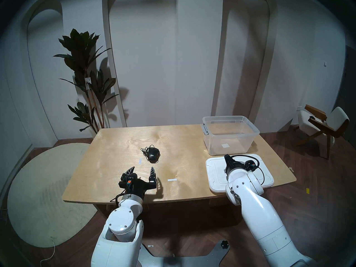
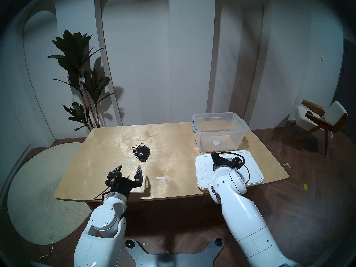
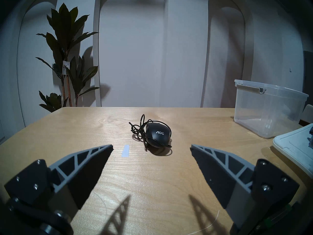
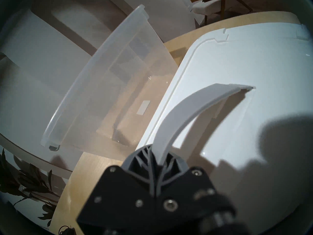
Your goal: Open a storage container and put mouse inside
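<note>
The right gripper [image 4: 156, 159] is clamped on the grey arched handle [image 4: 189, 110] of the white lid [image 1: 265, 174], which lies flat on the table [image 1: 115, 164] just in front of the open storage container [image 1: 231, 137]. The left gripper [image 1: 142, 170] hovers with fingers spread wide, near the mouse [image 1: 153, 154], which sits on the table well left of the container, its cord [image 3: 137, 127] bunched beside it.

Left gripper [image 1: 142, 170] low, level, fingers [image 3: 94, 160] spread wide. Right gripper [image 4: 156, 157] angled down, fingers pinched together.
</note>
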`<state>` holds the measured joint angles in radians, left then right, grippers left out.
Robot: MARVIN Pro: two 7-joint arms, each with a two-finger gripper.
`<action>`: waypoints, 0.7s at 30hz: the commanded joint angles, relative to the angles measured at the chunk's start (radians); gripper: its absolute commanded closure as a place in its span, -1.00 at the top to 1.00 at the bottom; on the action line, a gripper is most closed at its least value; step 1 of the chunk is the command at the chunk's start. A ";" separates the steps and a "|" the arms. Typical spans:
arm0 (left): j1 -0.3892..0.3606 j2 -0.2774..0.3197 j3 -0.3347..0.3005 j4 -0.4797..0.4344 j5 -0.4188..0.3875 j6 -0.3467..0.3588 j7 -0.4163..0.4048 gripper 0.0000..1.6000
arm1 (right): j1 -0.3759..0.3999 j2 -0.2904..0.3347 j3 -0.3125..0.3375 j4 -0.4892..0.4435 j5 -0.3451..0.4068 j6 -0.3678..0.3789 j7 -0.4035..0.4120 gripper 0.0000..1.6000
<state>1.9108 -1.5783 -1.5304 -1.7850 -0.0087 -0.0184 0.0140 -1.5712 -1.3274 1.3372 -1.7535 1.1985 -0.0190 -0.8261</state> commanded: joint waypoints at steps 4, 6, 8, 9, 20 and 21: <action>-0.004 0.000 -0.001 -0.023 0.000 -0.005 0.000 1.00 | -0.046 -0.025 -0.034 -0.122 0.110 0.141 -0.156 1.00; -0.004 0.000 -0.001 -0.023 0.000 -0.005 0.000 1.00 | -0.051 -0.027 -0.043 -0.124 0.108 0.139 -0.160 1.00; -0.004 0.000 -0.001 -0.023 0.000 -0.005 0.000 1.00 | -0.089 -0.014 -0.062 -0.184 0.119 0.164 -0.190 1.00; -0.004 0.000 -0.001 -0.023 0.000 -0.005 0.000 1.00 | -0.086 -0.015 -0.067 -0.178 0.122 0.170 -0.198 1.00; -0.003 0.000 -0.001 -0.024 0.000 -0.004 0.000 1.00 | -0.128 0.044 -0.105 -0.254 -0.057 0.076 -0.186 1.00; -0.004 0.000 -0.001 -0.023 0.000 -0.005 0.000 1.00 | -0.118 0.040 -0.102 -0.238 -0.088 0.052 -0.190 1.00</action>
<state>1.9112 -1.5783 -1.5304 -1.7859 -0.0087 -0.0185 0.0140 -1.6878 -1.3100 1.2378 -1.9740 1.2502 0.1269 -1.0219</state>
